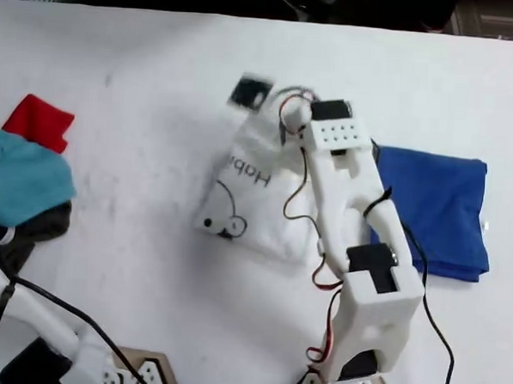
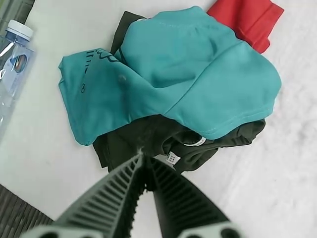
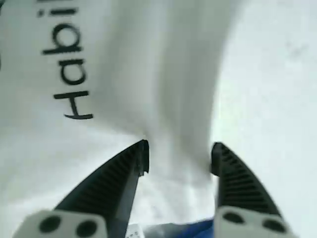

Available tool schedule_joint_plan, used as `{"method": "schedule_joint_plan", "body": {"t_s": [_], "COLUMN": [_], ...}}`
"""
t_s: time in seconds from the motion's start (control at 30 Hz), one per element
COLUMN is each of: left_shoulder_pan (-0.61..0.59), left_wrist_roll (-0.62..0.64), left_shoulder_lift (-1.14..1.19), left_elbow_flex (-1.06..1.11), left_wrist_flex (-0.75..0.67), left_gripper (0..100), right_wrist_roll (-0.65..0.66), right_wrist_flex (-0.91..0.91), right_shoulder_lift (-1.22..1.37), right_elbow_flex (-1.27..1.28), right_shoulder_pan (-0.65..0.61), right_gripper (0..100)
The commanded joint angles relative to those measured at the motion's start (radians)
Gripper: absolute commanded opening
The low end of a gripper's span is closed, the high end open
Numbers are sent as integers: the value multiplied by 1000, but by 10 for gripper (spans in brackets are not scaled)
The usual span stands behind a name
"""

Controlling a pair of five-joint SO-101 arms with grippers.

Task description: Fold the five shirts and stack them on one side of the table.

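Right wrist view: right gripper point(image 3: 181, 154) spread open astride a white shirt point(image 3: 148, 74) fold. Left gripper point(image 2: 145, 166) clenched empty, well apart from white shirt.

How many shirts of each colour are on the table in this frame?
red shirt: 1
teal shirt: 1
dark green shirt: 1
white shirt: 1
blue shirt: 1
Total: 5 shirts

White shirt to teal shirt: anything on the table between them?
Nothing: in the high view the table is bare between the white shirt and the teal shirt.
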Motion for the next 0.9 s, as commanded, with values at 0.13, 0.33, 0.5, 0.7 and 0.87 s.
{"method": "schedule_joint_plan", "body": {"t_s": [0.13, 0.33, 0.5, 0.7, 0.87], "left_shoulder_pan": [-7, -7, -8, -8, -8], "left_wrist_roll": [-9, -11, -11, -11, -11], "left_shoulder_lift": [-36, -36, -36, -36, -36], "left_elbow_flex": [-6, -8, -6, -6, -6], "left_wrist_flex": [2, 2, 2, 2, 2], "left_gripper": [24, 24, 24, 24, 24], "right_wrist_roll": [-503, -628, -763, -967, -1092], "right_wrist_flex": [176, 377, 472, 509, 489], "right_shoulder_lift": [-31, -73, -113, -255, -417], "right_elbow_flex": [-161, -178, -181, -77, 92], "right_shoulder_pan": [-50, -137, -182, -197, -228], "right_gripper": [330, 331, 332, 332, 336]}}
